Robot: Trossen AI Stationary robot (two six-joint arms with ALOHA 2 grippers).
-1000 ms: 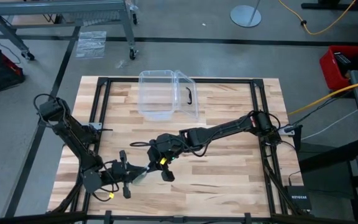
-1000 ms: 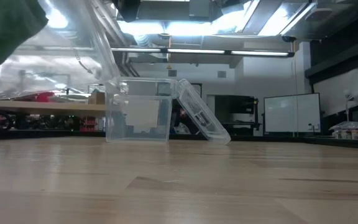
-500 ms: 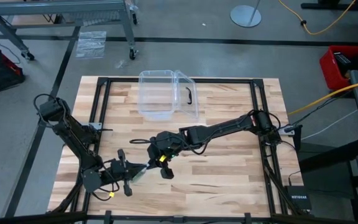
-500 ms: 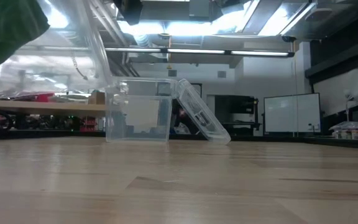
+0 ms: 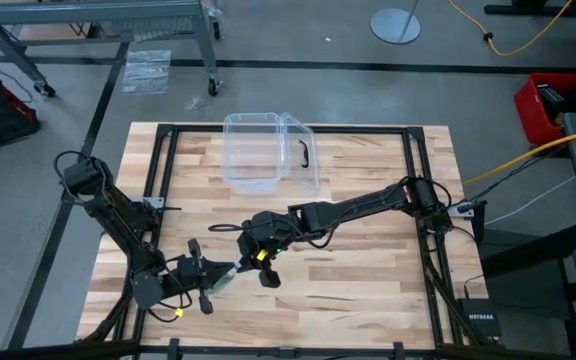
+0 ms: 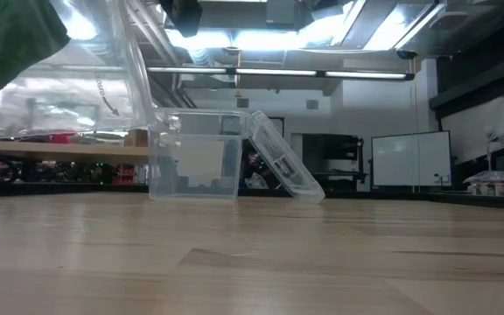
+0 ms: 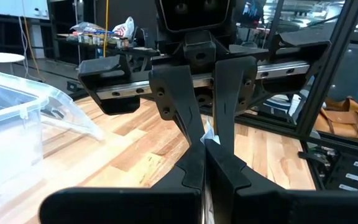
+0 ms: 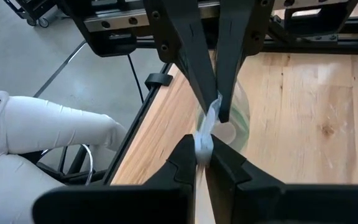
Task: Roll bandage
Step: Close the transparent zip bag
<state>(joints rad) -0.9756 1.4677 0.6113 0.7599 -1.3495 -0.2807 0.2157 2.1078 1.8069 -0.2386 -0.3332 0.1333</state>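
Close to the table's front edge, toward its left corner, the left gripper (image 5: 215, 281) is sitting high over the wood with its fingers (image 7: 191, 163) pressed together. They are pinching a thin, crinkly clear plastic wrapper (image 8: 205, 134) that is stretching taut between the two arms. Facing it from just farther in, near the middle of the table (image 5: 368, 275), the right gripper (image 5: 251, 262) is reaching across from the right side, its own fingers (image 8: 184, 163) also pressed together on the other end of that same twisted strip of plastic. The two grippers are standing tip to tip, very near one another.

The bandage (image 8: 238, 115) is showing as a green mass inside the clear wrapper, just beside the fingertips; from the right wrist view it is hanging well above the wood by the left gripper, and in the low view a green patch (image 6: 7, 39) is filling the upper left corner. Whether it is rolled or flat I cannot tell.

Toward the table's back edge, well apart from the grippers, a clear plastic box (image 5: 258, 150) is sitting with its lid (image 6: 285, 166) leaning against its side.

Beyond the table's front edge, a person's white-trousered legs are showing.
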